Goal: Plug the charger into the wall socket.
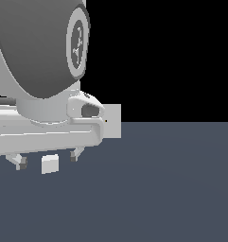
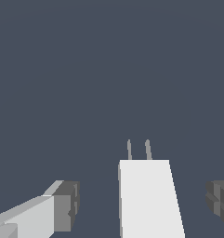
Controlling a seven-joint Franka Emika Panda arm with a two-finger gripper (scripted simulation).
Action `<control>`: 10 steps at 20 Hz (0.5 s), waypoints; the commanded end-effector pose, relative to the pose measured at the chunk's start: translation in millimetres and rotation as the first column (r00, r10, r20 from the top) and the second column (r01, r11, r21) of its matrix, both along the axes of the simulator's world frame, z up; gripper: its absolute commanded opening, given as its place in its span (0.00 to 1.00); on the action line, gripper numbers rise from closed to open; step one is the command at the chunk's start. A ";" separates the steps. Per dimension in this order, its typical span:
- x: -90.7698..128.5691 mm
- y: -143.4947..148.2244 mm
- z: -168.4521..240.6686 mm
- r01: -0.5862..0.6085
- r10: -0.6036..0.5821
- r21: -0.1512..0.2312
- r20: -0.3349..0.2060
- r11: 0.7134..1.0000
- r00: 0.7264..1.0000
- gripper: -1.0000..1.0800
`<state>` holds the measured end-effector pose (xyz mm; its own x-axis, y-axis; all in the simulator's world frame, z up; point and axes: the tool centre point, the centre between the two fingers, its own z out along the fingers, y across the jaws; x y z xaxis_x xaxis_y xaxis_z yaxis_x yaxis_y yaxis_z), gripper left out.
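1. the step in hand looks like the approach to the grasp: the small light-grey boxy charger [image 1: 50, 164] lies on the flat dark blue-grey table [image 1: 172, 189], and nothing holds it yet.

2. the arm's white gripper [image 1: 48, 160] hangs low over the charger. in the exterior view its two dark-tipped fingers [image 1: 22, 164] stand one on each side of the block, spread wide and apart from it.

3. the wrist view agrees: the charger [image 2: 148, 200] sits between the two grey finger pads [image 2: 67, 204], with a clear strip of table on either side, so the fingers are open and gripping nothing. the block seems to sit a little nearer one pad than the other.

4. two thin grey prongs [image 2: 138, 149] stick out of the charger's far end, pointing away from the wrist camera.

5. the wall socket, a flat upright light-grey square plate [image 1: 114, 122], stands farther back on the table, toward the exterior view's right of the charger. the arm's white body covers part of it, and only a tiny dark mark shows near the covered edge.

6. the next move, as i judge it, calls for centring the fingers on the block, lowering if needed, and closing on its two side faces squarely.

7. after that the prongs must be lined up with the socket's holes; any tilt in the grasp could spoil the insertion.
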<state>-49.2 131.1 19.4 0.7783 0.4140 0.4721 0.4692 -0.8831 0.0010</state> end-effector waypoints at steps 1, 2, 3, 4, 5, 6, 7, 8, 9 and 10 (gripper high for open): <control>0.4 0.0 -5.9 0.000 0.000 0.000 0.001 1.000 1.000 0.96; 0.4 0.0 -7.1 0.000 0.000 0.000 0.001 1.000 1.000 0.96; 0.4 0.1 -7.6 0.000 0.000 0.000 0.002 1.000 1.000 0.96; 0.4 0.1 -7.9 0.000 0.000 0.000 0.002 1.000 1.000 0.96; 0.4 0.1 -7.9 0.000 0.000 0.000 0.002 1.000 1.000 0.00; 0.4 0.1 -7.9 0.000 0.000 0.000 0.002 1.000 1.000 0.00; 0.4 0.1 -7.9 0.000 0.000 0.000 0.002 1.000 1.000 0.00; 0.4 0.1 -7.9 0.000 0.000 0.000 0.002 1.000 1.000 0.00; 0.4 0.1 -7.9 0.000 0.000 0.000 0.002 1.000 1.000 0.00; 0.4 0.1 -7.9 0.000 0.000 0.000 0.002 1.000 1.000 0.00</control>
<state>-50.3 134.6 12.5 0.7750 0.4182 0.4738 0.4748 -0.8801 0.0000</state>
